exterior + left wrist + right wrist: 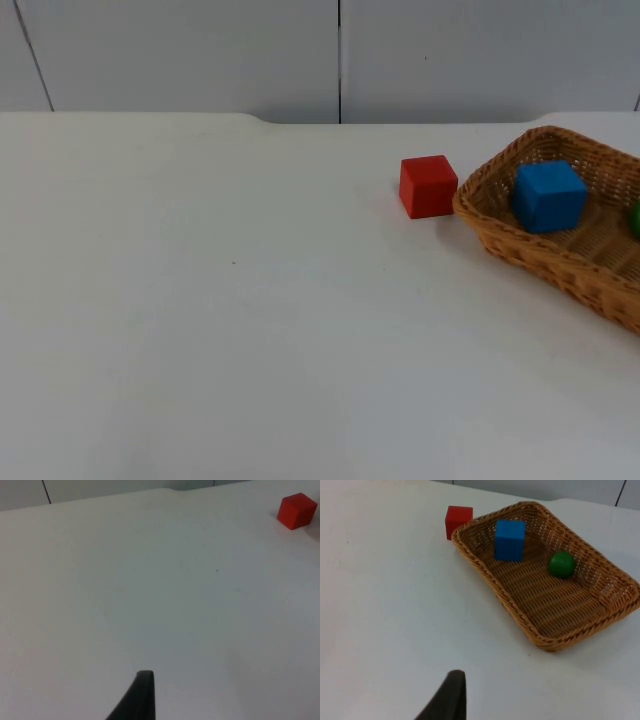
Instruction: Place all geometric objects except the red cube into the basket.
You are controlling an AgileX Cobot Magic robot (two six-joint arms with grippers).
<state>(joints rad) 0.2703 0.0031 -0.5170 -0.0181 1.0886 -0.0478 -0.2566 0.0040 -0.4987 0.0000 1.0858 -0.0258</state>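
A red cube (428,186) stands on the white table, just left of the wicker basket (520,252) and close to its rim. Inside the basket sit a blue cube (548,196) and, at the picture's right edge, a green ball (635,220). The right wrist view takes in the basket (490,582) with the blue cube (509,539) and green ball (561,564) in it, and the red cube (458,521) outside. My right gripper (447,697) hangs over bare table short of the basket. My left gripper (142,700) waits over bare table, far from the red cube (297,511).
The grey partition wall (340,55) closes the table at the back. Wide white table top (220,300) stretches left of and in front of the red cube. The basket runs past the picture's right edge.
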